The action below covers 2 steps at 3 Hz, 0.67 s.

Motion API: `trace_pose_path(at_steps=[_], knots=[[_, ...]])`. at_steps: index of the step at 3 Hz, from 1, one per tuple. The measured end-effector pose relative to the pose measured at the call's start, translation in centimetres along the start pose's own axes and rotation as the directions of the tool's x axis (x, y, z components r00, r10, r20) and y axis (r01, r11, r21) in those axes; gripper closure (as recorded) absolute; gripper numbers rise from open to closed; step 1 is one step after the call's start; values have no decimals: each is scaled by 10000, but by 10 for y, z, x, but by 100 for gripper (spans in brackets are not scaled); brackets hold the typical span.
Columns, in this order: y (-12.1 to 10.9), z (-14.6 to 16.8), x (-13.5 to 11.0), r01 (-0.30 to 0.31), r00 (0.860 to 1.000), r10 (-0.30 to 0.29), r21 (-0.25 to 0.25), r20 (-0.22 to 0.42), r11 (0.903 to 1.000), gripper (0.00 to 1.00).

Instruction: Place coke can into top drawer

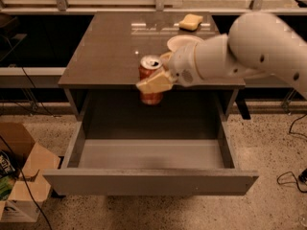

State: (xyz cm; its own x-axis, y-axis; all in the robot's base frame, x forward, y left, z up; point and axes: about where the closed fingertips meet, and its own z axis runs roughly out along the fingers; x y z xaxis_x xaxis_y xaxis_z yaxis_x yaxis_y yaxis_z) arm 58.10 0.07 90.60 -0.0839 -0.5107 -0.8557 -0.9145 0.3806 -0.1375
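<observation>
Coke can (151, 97) at frame centre, upright, gripped across its middle by the end effector (153, 84), whose tan fingers are closed onto its sides. The can hangs just past the front edge of the bench (105, 51), over the rear of the top drawer (151, 153), which is pulled fully out to receive it. The side grip likely keeps the can level for lowering. White bowl (178, 42) sits behind the wrist.

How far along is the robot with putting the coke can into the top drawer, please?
Done: the top drawer stands open and the coke can is off the countertop. In hand: the claw grips it in the air over the drawer's rear. Left: lowering it to the drawer floor and letting go.
</observation>
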Motion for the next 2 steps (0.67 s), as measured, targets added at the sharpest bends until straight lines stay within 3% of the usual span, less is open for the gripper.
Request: trace_pose_path(at_steps=[1,2], knots=[[35,0,59,-1378,9891,1377,26,-517,9905,100],[53,11,117,-2652,9601,2651,113,-896,9641,100]])
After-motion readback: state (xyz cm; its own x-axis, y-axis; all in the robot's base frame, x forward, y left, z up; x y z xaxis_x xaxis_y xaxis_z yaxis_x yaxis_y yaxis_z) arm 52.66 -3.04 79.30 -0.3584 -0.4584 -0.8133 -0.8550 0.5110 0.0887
